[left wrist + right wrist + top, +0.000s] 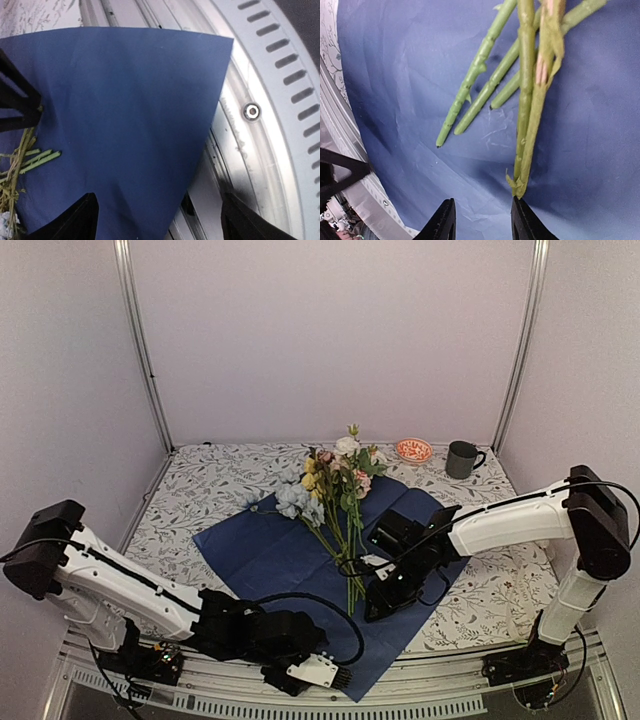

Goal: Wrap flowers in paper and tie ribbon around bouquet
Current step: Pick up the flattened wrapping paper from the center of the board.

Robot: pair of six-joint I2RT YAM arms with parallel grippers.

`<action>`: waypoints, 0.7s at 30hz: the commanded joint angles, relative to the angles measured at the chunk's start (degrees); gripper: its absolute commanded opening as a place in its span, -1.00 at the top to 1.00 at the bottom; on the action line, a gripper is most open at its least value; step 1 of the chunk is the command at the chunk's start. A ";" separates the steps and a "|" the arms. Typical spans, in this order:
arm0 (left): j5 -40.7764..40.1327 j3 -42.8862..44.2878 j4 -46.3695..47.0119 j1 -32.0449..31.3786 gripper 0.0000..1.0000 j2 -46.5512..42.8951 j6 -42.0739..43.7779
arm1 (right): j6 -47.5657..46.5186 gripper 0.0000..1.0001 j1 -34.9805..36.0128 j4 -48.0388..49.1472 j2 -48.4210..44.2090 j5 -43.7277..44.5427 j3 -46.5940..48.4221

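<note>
Left gripper (325,677): hovering low over the table's near edge, its jaws standing wide apart and holding nothing; in its wrist view (160,227) the paper's near corner is showing between the fingers.
Right gripper (378,605): hanging over the stem ends with its jaws partly apart and nothing between them; in its wrist view (482,222) the lowest stem tip is lying just above one finger (522,220).
Flowers (335,475): lying on the paper, blooms pointing to the far side, thin green stems (525,100) running toward the right gripper.
Paper (260,550): lying spread flat with its dark navy face up, its near corner (125,125) overhanging the metal rail (270,150).
Surface: a white leaf-printed tablecloth (200,490) is covering the table; a dark mug (461,459) and a small orange-patterned dish (413,450) are sitting at the far right, well apart from the paper.
Room: plain pale walls are closing in the table on three sides.
Left arm: reaching low along the near edge toward the middle.
Right arm: bending at the elbow and stretching inward and down.
</note>
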 commanded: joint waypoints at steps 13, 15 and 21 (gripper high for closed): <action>-8.84 -1.51 13.81 0.39 -0.06 1.86 11.10 | 1.77 0.22 -2.55 9.22 1.76 -7.08 -2.47; -6.36 -1.56 14.00 0.52 -0.04 1.45 11.73 | 1.80 0.22 -2.63 9.23 1.78 -7.00 -2.45; -5.28 0.09 10.49 1.13 -0.01 3.37 11.80 | 2.12 0.22 -2.69 9.40 1.48 -6.98 -2.83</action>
